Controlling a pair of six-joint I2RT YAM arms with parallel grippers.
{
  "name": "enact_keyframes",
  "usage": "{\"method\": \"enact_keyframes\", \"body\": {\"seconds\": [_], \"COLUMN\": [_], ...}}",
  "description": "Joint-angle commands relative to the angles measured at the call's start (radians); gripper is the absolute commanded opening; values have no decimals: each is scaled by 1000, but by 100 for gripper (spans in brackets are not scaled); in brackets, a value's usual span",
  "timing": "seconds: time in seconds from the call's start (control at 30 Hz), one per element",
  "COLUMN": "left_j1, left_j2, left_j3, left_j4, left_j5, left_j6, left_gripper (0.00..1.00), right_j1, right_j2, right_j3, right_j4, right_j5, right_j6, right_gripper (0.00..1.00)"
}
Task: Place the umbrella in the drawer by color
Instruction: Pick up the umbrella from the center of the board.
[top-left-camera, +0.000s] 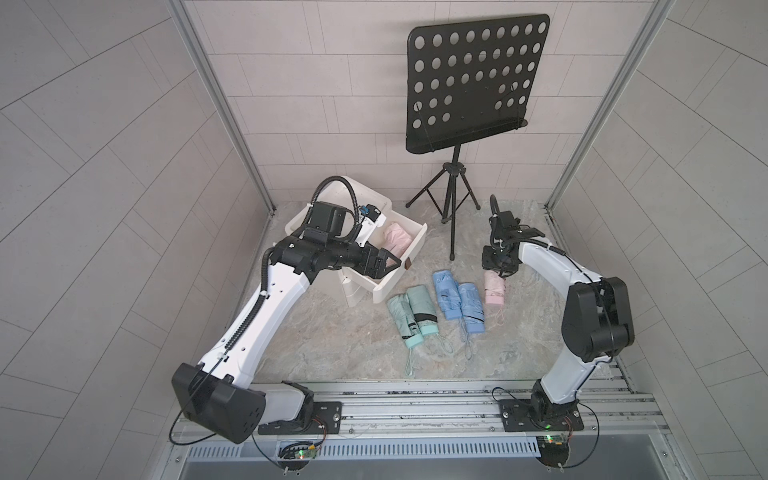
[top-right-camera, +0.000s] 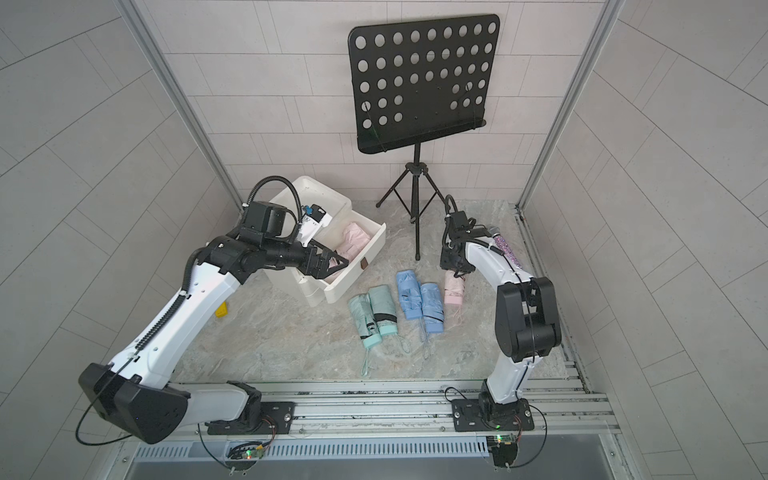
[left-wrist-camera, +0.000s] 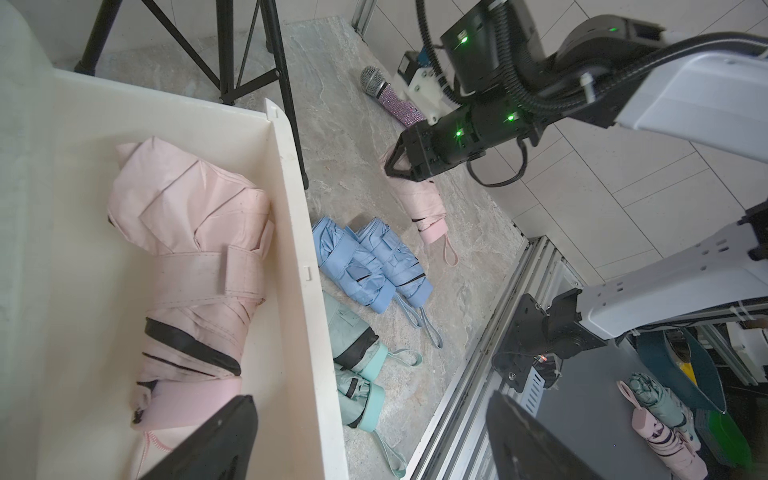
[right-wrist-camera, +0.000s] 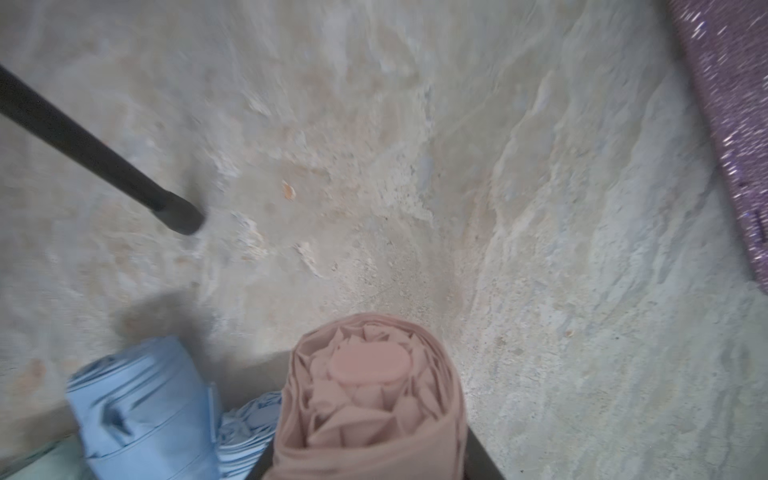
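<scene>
A white drawer (top-left-camera: 399, 286) stands pulled open at the back left, with one folded pink umbrella (top-left-camera: 397, 239) lying inside it. My left gripper (top-left-camera: 390, 266) hovers open over the drawer's near corner, holding nothing; the wrist view shows its fingers wide apart beside that umbrella (left-wrist-camera: 191, 257). A second pink umbrella (top-left-camera: 494, 291) lies on the table to the right. My right gripper (top-left-camera: 498, 272) is shut on its far end, and its folded tip (right-wrist-camera: 370, 399) sits between the jaws. Two blue umbrellas (top-left-camera: 457, 301) and two mint green umbrellas (top-left-camera: 411, 316) lie in a row on the table.
A black music stand (top-left-camera: 473, 79) rises at the back; one tripod leg (right-wrist-camera: 95, 153) ends just beyond the blue umbrellas. A glittery purple microphone (top-right-camera: 505, 245) lies behind the right arm. A small yellow object (top-right-camera: 221, 309) sits by the left arm.
</scene>
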Motion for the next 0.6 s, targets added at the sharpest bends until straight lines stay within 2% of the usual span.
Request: {"method": "enact_keyframes", "body": {"seconds": [0.0,0.17,0.3,0.57], "left_j1": [35,89,106,106], "left_j2": [-17,-10,-12,-40], "left_j3": [42,73,80,23], "left_j4": [-20,-44,-47,29], "left_j5": [4,43,48,105], "left_j6": [9,8,3,-56], "left_gripper": [95,97,100,100], "right_j1": [10,90,200,446], "right_j2": [-92,-168,-205,-115], "right_j3": [65,167,243,465], "right_j4": [-74,-135,-121,-90], "right_j5": [-5,-6,6,36], "right_j6": [-9,10,46,134], "right_gripper": [40,40,40,40]}}
